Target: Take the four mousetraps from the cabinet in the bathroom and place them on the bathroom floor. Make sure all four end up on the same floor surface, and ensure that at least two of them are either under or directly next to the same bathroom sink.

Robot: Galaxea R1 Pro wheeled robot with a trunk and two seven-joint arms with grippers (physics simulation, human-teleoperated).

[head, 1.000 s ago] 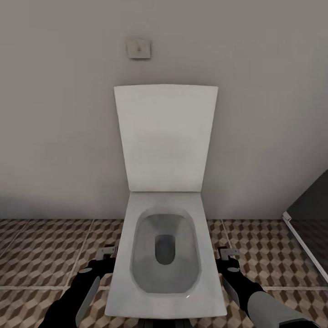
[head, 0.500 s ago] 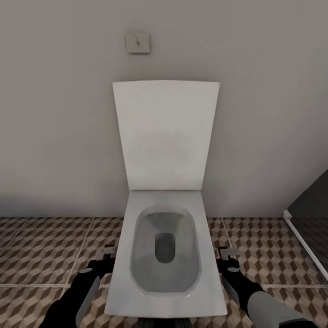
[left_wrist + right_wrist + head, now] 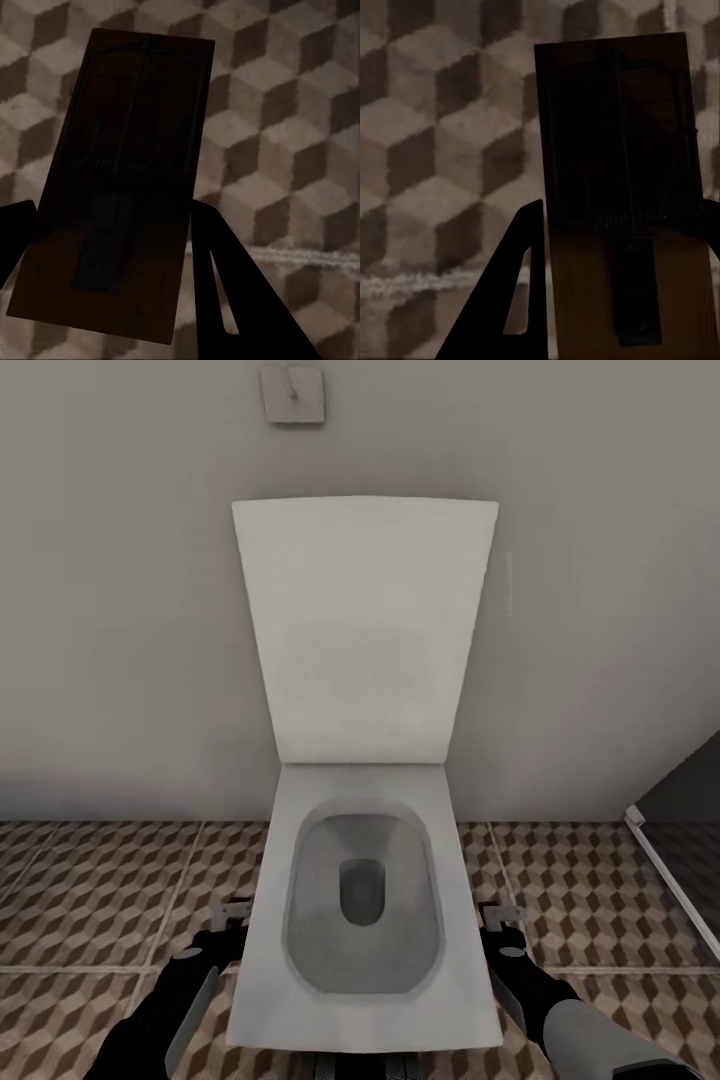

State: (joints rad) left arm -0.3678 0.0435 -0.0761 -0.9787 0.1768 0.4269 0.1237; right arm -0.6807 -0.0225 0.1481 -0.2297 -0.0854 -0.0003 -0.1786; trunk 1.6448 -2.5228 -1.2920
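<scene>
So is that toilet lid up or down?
Up. The lid stands raised against the wall, and the bowl below it is uncovered, so you look straight down into it.

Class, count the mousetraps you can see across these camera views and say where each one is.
2. One mousetrap sits between the left claw's fingers; the other mousetrap sits between the right claw's fingers, both above the tiled floor. Others may be out of view.

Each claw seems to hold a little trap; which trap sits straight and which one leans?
The mousetrap in the right gripper sits straight between its fingers; the one in the left gripper leans sideways.
</scene>
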